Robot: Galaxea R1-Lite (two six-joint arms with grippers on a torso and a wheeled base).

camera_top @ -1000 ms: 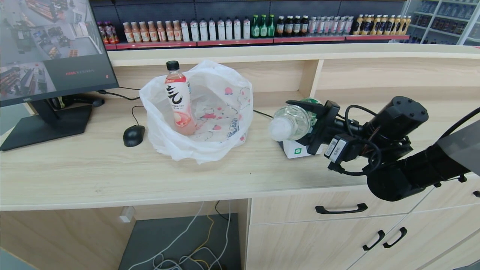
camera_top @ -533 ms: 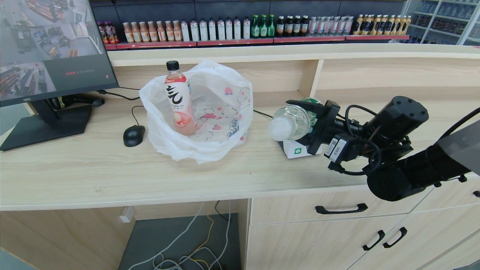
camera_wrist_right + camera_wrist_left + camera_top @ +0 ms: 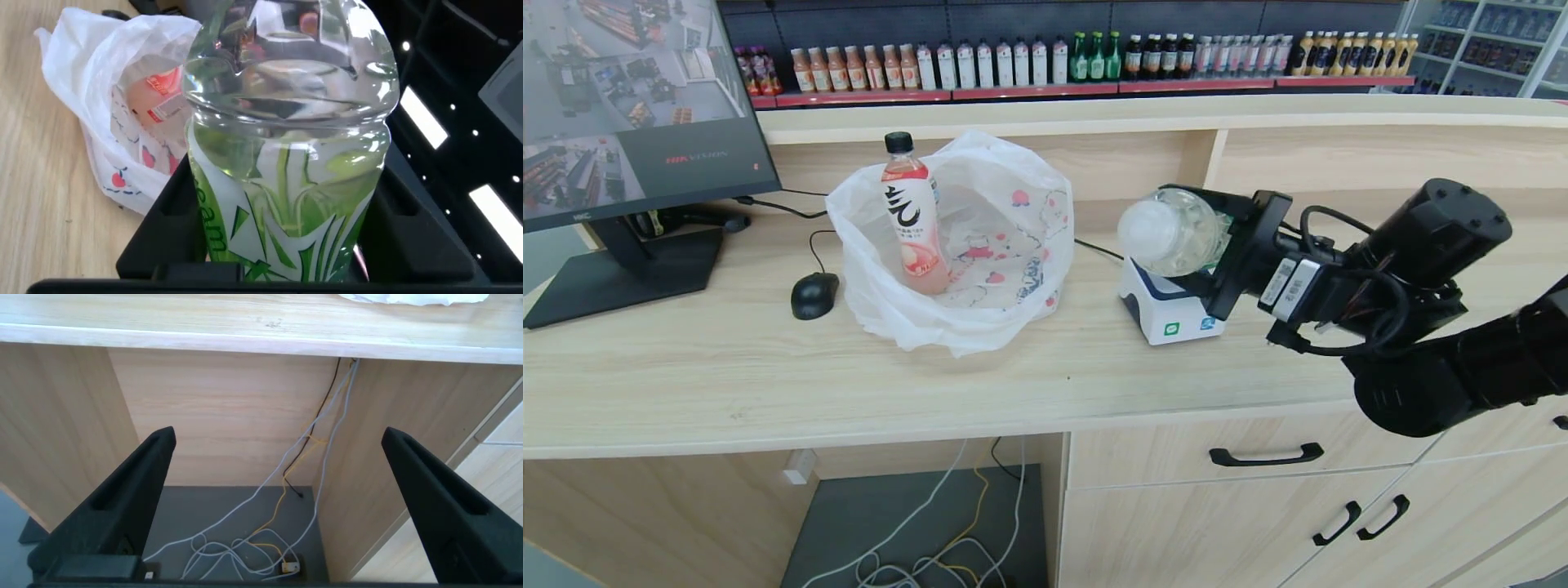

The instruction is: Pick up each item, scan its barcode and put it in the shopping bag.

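**Right gripper (image 3: 1183, 237) clamped on clear bottle at the scanner**

My right gripper sits right of centre in the head view, its two black fingers pressed against opposite sides of the clear bottle (image 3: 1158, 230). The bottle is carried on its side, with its rounded end turned toward the shopping bag (image 3: 1013, 184). The right wrist view confirms the grip: the green-and-white label of the bottle (image 3: 286, 163) lies between the fingers.

The bottle is directly above the white scanner (image 3: 1170, 314) in the frame. I cannot tell whether they touch.

The shopping bag stands open at centre frame on the wooden counter (image 3: 768, 367), just left of the scanner. A pink bottle (image 3: 913, 220) stands upright inside it.

My left gripper (image 3: 278, 498) has its fingers spread wide with nothing between them, at about counter height and facing loose cables (image 3: 270, 498).

A mouse (image 3: 814, 296) lies left of the bag. A monitor (image 3: 629, 106) is at upper left.
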